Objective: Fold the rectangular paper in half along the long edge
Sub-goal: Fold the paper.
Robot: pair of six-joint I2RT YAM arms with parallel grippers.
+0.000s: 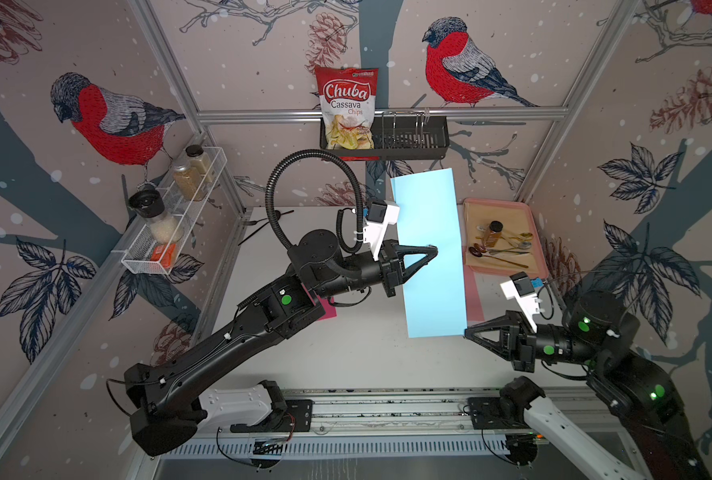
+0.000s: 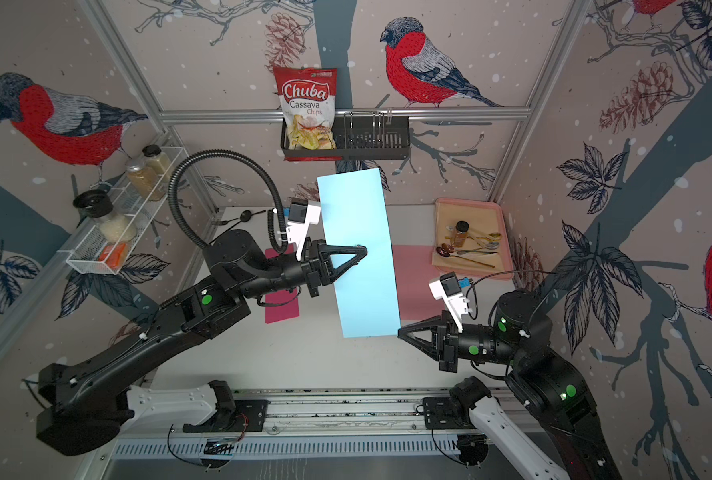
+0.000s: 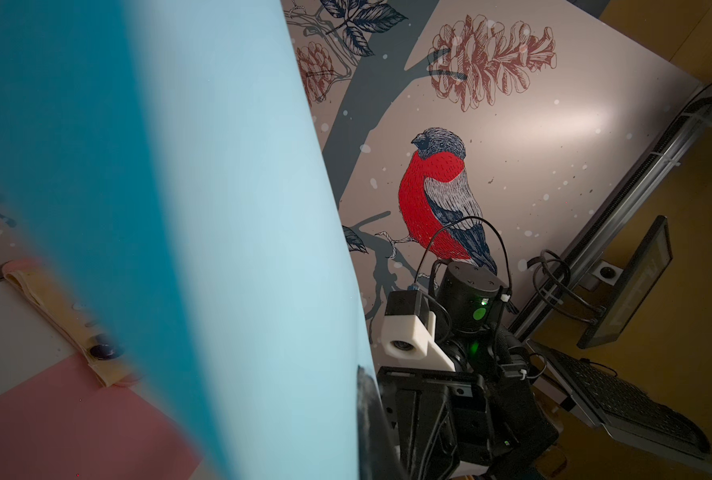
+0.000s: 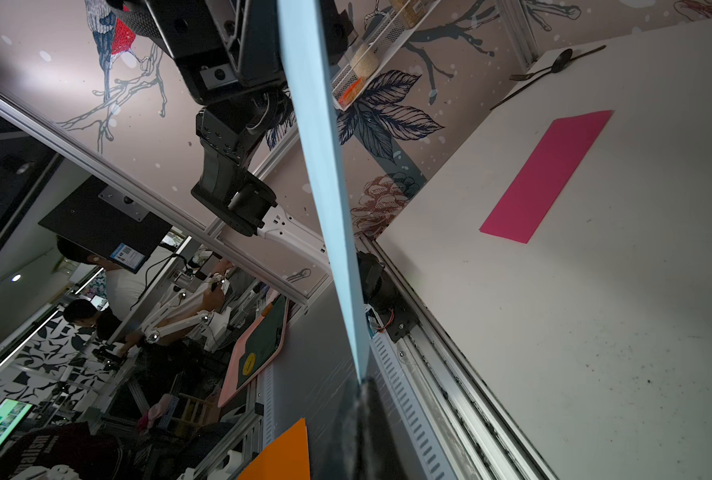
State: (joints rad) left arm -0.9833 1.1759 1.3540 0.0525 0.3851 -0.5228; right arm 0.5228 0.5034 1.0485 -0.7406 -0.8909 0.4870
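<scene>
One white table (image 1: 366, 361) fills the cell floor, and above it a long light-blue paper (image 1: 433, 286) (image 2: 366, 291) hangs lifted clear of the surface, running near to far at centre right in both top views. Far right on the table sits a pink tray (image 1: 508, 205) carrying a small bottle (image 1: 494, 232) and spoons (image 1: 508, 251). A pale pink sheet (image 1: 473, 299) lies flat just right of the blue paper, between it and the tray. A magenta sheet (image 2: 281, 307) lies flat to the left, partly under the left arm. The left gripper (image 1: 434, 249) reaches in over the paper's left long edge, about midway along, and is clamped on the sheet. The right gripper (image 1: 467, 332) pinches the near right corner, jaws closed on it too. Seen from the right wrist, the paper (image 4: 325, 166) shows edge-on as a thin strip.
</scene>
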